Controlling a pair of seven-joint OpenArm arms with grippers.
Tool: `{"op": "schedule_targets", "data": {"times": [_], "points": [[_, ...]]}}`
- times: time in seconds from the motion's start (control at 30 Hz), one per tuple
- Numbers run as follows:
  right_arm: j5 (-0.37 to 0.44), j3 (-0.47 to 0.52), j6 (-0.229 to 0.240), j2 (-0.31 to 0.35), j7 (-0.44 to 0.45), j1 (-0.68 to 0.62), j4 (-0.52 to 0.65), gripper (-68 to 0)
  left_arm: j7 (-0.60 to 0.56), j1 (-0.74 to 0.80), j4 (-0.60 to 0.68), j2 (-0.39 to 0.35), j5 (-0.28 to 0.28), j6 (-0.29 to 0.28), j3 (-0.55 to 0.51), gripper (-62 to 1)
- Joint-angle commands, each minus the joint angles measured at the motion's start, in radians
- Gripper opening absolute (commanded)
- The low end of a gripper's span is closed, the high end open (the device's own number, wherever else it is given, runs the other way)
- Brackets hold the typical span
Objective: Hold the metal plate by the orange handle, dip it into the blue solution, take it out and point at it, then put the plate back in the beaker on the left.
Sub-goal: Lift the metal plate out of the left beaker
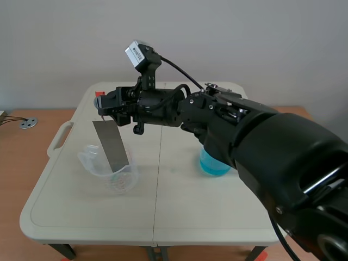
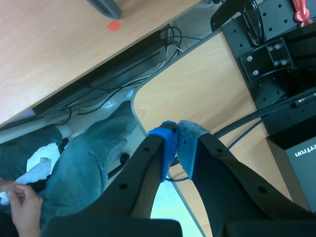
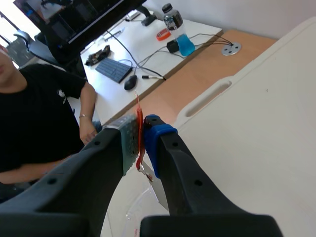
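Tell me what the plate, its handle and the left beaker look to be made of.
Plate: metal, probably steel. It is flat and thin, dull grey with a soft sheen.
Handle: seemingly thin orange-red plastic or tape, but too narrow to be sure.
Beaker: clear plastic or glass. It is see-through with a pour lip, and the look does not settle which.

metal plate (image 1: 111, 145): flat grey strip, hanging slightly tilted, lower end inside the clear beaker | orange handle (image 3: 138, 112): thin, at the plate's upper end, pinched between the right gripper (image 3: 141, 129) pads | clear beaker (image 1: 120, 179): upright, left half of the table | beaker of blue solution (image 1: 215, 166): upright, right of centre, partly hidden, well apart from the clear one
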Motion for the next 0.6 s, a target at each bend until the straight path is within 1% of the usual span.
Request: {"op": "schedule_targets", "data": {"times": [0.0,0.17,0.33,0.57], "points": [[-0.019,0.001,0.016,-0.007,0.015,0.034,0.048,-66.2,-0.01,0.004,0.009,0.002,-0.006,-0.003,-0.008,-59.0],[-0.119,0.001,0.016,-0.006,0.007,0.023,0.122,-66.2,-0.01,0.004,0.009,0.002,-0.006,-0.003,-0.008,-59.0],[-0.149,0.001,0.016,-0.006,-0.03,-0.008,0.213,-66.2,-0.01,0.004,0.009,0.002,-0.006,-0.003,-0.008,-59.0],[-0.219,0.001,0.016,-0.006,-0.084,-0.076,0.342,-66.2,-0.01,0.004,0.009,0.002,-0.006,-0.003,-0.008,-59.0]]}}
